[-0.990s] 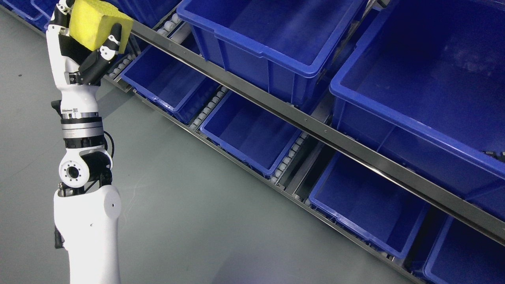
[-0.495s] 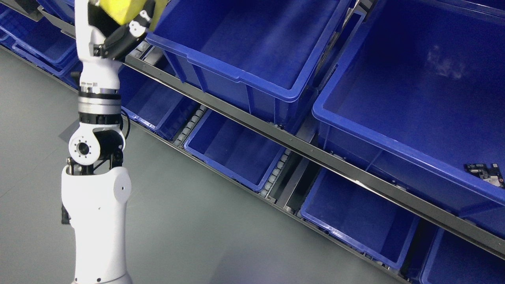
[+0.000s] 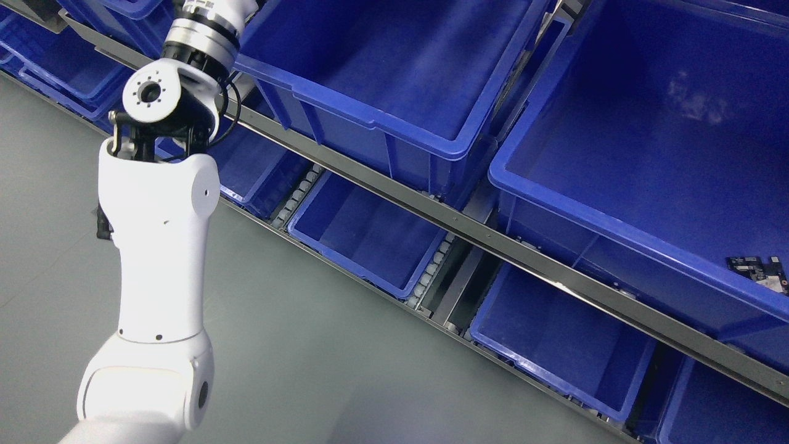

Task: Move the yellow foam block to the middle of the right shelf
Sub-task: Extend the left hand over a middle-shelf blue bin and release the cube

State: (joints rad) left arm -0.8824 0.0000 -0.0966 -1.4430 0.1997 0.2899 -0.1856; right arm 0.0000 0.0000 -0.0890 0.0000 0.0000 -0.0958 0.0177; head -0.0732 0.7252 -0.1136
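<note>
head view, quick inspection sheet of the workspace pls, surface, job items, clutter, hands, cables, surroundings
surface: grey floor, bare where visible
job's things: yellow foam block not in view
clutter: small circuit board in the large bin at right; nothing else seen
hands: left arm reaches up past the top edge, its hand out of view; right hand not in view
cables: black cable looping at the left arm's joint
surroundings: metal shelf rail running diagonally, upper blue bin above it, lower blue bins on rollers below

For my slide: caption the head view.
Left arm reaches up past blue bins, hand out of frame.
</note>
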